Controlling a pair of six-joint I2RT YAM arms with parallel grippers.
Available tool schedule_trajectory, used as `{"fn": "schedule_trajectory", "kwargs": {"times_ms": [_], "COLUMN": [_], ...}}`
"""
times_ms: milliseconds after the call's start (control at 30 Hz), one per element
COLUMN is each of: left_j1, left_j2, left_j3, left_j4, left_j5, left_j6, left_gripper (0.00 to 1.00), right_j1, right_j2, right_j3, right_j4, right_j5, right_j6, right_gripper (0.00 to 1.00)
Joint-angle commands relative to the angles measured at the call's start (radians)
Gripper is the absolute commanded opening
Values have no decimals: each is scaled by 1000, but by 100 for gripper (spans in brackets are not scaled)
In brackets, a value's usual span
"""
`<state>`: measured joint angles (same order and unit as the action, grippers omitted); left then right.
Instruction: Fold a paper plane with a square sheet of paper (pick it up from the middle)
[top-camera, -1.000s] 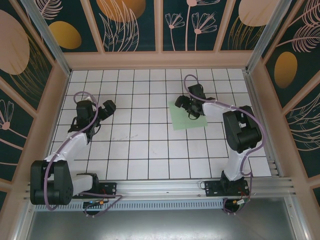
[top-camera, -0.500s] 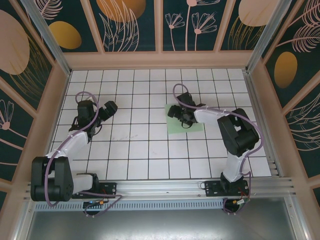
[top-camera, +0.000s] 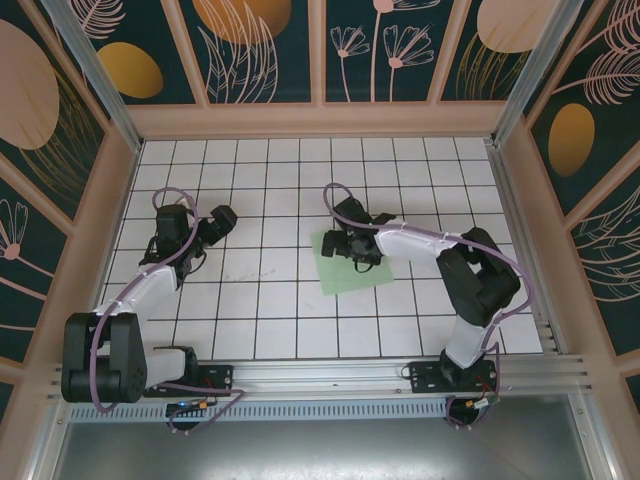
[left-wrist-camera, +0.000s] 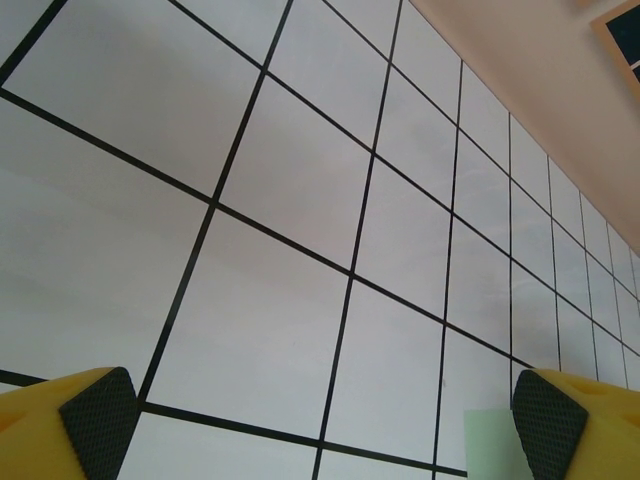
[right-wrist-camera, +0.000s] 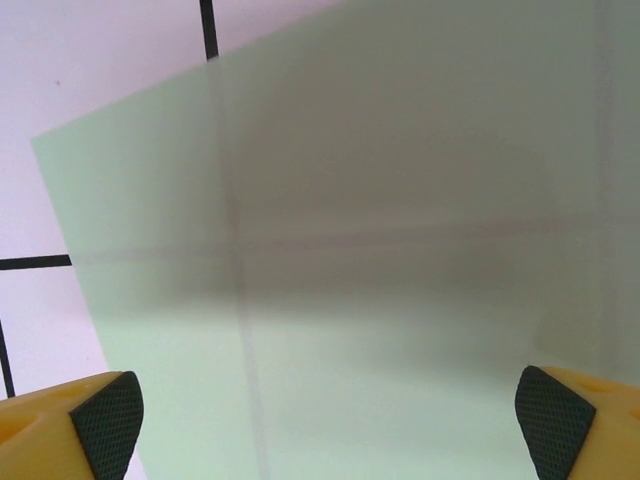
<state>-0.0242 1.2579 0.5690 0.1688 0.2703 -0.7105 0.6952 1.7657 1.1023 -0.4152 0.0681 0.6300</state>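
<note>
Gridded white table (top-camera: 250, 300) bears thin, flat mint paper (top-camera: 350, 278)

Top external: high over the table (top-camera: 270, 300) near edge, facing down | left wrist: low, oblique | right wrist: close above square sheet of paper (right-wrist-camera: 380, 250), seen in all views.

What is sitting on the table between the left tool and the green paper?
Nothing. The top view shows bare white table tiles between the left tool and the square sheet of paper.

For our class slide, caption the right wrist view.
Open right gripper over the flat square sheet of paper on the gridded table.
</note>
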Motion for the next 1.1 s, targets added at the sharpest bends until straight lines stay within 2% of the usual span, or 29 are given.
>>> {"fn": "schedule_trajectory", "kwargs": {"times_ms": [0, 333, 1067], "left_j1": [5, 4, 4], "left_j2": [-3, 8, 24], "left_j3": [-20, -26, -29], "left_j4": [36, 45, 55], "left_j5": [30, 49, 76], "left_j6": [-19, -32, -50], "left_gripper": [99, 99, 99], "right_j1": [-19, -29, -30], "right_j2": [45, 153, 247], "right_j3": [48, 123, 43], "right_j4": [-99, -133, -111], "right_j5": [-13, -13, 63], "right_j6": [-174, -242, -188], "right_gripper": [99, 98, 85]}}
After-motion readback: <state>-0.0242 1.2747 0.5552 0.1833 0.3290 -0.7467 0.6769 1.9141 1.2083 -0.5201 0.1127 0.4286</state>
